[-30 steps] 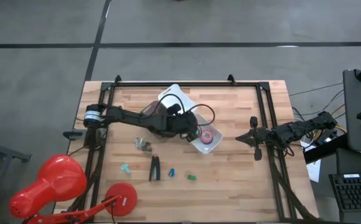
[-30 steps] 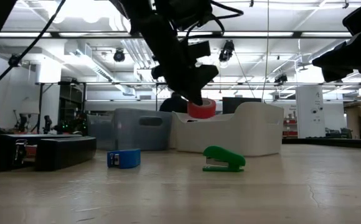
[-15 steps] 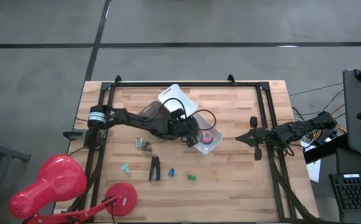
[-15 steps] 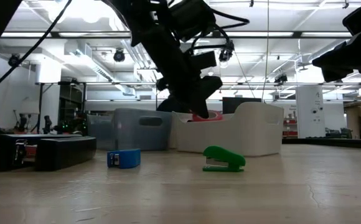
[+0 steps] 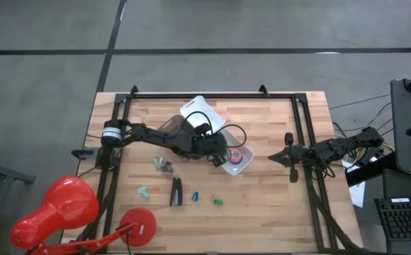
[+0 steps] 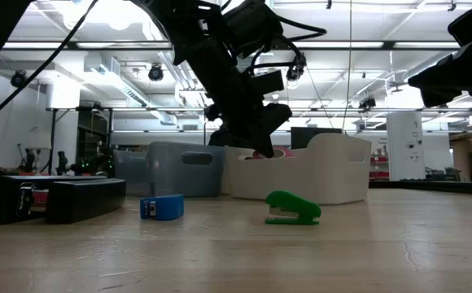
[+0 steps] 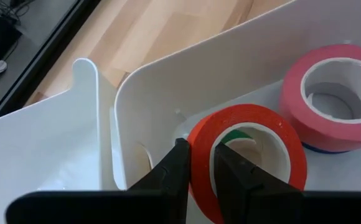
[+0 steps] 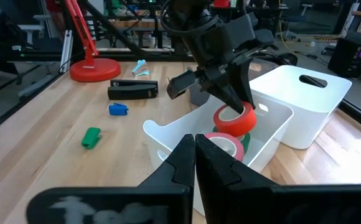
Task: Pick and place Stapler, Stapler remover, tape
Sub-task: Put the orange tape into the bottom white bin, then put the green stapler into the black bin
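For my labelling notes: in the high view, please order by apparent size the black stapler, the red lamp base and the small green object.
1. Red lamp base, largest.
2. Black stapler.
3. Small green object, smallest.

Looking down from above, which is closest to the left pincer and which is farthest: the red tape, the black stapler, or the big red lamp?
From the left pincer, over the white bin:
1. Red tape: held in the pincer, inside the bin.
2. Black stapler: on the table, toward the front edge.
3. Big red lamp: at the table's front left corner, farthest.
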